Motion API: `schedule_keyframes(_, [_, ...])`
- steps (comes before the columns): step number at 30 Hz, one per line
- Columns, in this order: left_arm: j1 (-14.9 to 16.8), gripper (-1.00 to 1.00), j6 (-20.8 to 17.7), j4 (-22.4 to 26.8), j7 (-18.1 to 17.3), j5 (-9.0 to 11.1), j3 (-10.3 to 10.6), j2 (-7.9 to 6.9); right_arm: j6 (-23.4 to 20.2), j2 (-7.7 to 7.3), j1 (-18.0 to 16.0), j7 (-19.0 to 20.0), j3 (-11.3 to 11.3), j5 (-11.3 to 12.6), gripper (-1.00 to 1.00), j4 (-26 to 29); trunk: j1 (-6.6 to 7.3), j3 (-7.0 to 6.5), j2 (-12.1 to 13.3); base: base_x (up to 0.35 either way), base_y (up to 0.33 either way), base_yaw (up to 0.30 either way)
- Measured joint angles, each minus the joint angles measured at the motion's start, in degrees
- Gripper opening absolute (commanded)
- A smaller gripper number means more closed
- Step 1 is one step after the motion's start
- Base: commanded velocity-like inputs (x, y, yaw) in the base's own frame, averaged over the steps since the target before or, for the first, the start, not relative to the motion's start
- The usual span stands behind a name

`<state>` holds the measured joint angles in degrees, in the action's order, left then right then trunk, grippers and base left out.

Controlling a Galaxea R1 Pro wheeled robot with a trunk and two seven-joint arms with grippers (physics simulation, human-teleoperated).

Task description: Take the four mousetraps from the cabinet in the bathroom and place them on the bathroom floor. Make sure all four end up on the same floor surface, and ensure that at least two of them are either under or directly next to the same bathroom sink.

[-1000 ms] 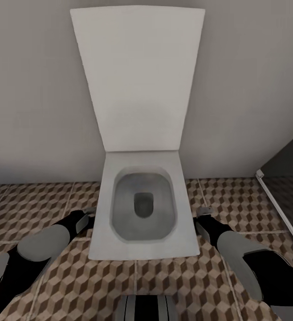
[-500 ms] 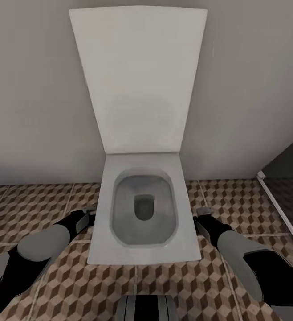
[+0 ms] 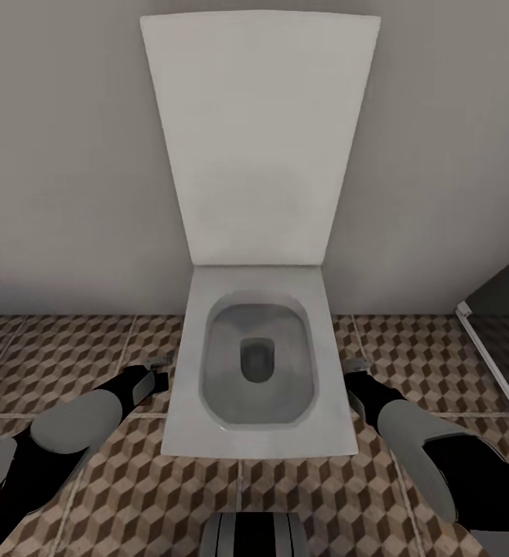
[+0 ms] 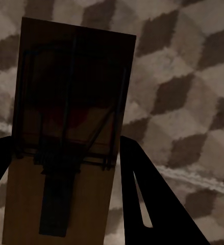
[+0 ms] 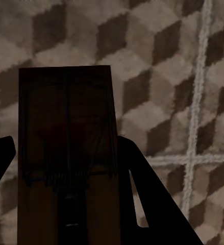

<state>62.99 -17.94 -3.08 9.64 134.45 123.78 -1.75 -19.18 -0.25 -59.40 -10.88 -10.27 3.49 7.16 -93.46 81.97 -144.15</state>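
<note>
Left gripper (image 4: 60, 168) clamps a mousetrap (image 4: 66, 122) above the bathroom floor (image 4: 183, 102); right gripper (image 5: 66, 168) clamps another mousetrap (image 5: 66, 132); toilet (image 3: 258, 363) ahead.

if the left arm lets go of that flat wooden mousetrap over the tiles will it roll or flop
Probably neither. The flat brown wooden mousetrap looks like a rigid board, so it should land flat on the cube-patterned tile floor. Its thin wire parts might snag or spring. It looks light.
</note>
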Motion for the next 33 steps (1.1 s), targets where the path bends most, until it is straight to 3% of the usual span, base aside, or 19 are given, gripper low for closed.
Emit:
schedule_keyframes(4, [0.0,-1.0,0.0,0.0,0.0,0.0,0.0,0.04,0.0,-0.13,0.0,-1.0,0.0,-0.1,-1.0,0.1,0.0,0.0,0.0,0.0,0.0,0.0])
schedule_keyframes(12, [0.0,-1.0,0.0,0.0,0.2,0.0,0.1,-0.04,0.0,-2.03,0.0,-3.9,0.0,-0.1,-1.0,1.0,0.0,0.0,0.0,0.0,0.0,0.0])
schedule_keyframes(30, [0.0,-1.0,0.0,-0.1,-0.1,0.0,0.0,-0.4,0.0,-2.02,0.0,-3.9,0.0,0.0,-1.0,1.1,0.0,0.0,0.0,0.051,-0.045,0.0])
schedule_keyframes(33, [0.0,-1.0,0.0,-0.1,-0.1,0.0,0.0,-0.3,0.0,-2.01,0.0,-3.8,0.0,0.0,-1.0,1.1,-0.08,0.66,0.0,0.0,0.0,0.0])
